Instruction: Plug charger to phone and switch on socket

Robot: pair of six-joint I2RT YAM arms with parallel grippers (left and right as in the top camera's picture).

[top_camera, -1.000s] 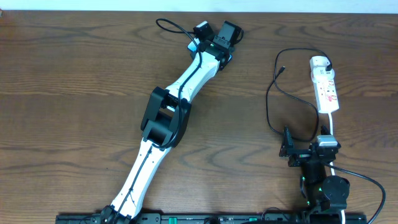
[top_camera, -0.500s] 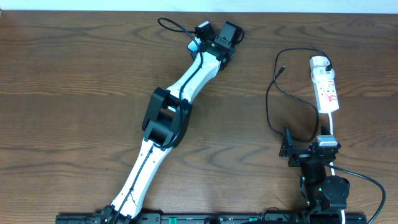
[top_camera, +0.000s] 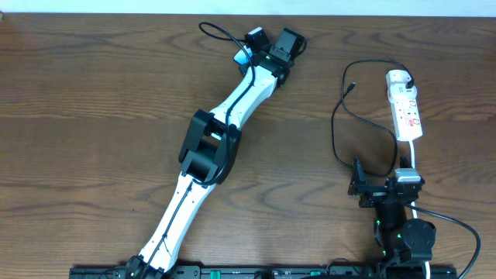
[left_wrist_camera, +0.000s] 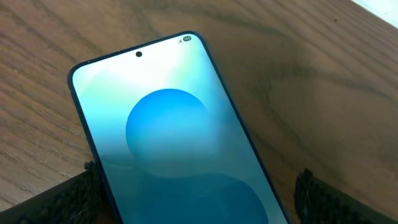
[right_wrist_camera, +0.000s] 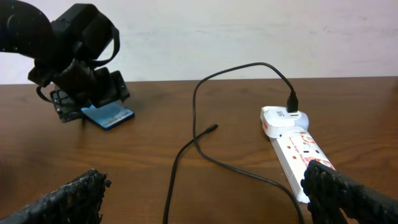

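Note:
The phone (left_wrist_camera: 168,130) lies flat on the wood, its blue-turquoise screen lit, and passes between the two black pads of my left gripper (left_wrist_camera: 196,205). That gripper stands open, one pad on each long side of the phone. From overhead only a blue sliver of the phone (top_camera: 242,56) shows under the left gripper (top_camera: 269,43). The charger (top_camera: 338,128) loops across the table; its plug (right_wrist_camera: 292,101) sits in the socket (top_camera: 405,105) and its tip (right_wrist_camera: 212,128) lies loose. My right gripper (right_wrist_camera: 205,199) hangs open near the table's front edge, holding nothing.
The socket's thick white cord (top_camera: 415,159) runs toward the right arm's base (top_camera: 403,232). The left arm (top_camera: 213,147) stretches diagonally across the middle of the table. The pale wall (right_wrist_camera: 205,31) stands just behind the table's far edge.
The left gripper has hardly moved, staying over the phone. The right arm, charger and socket have not moved.

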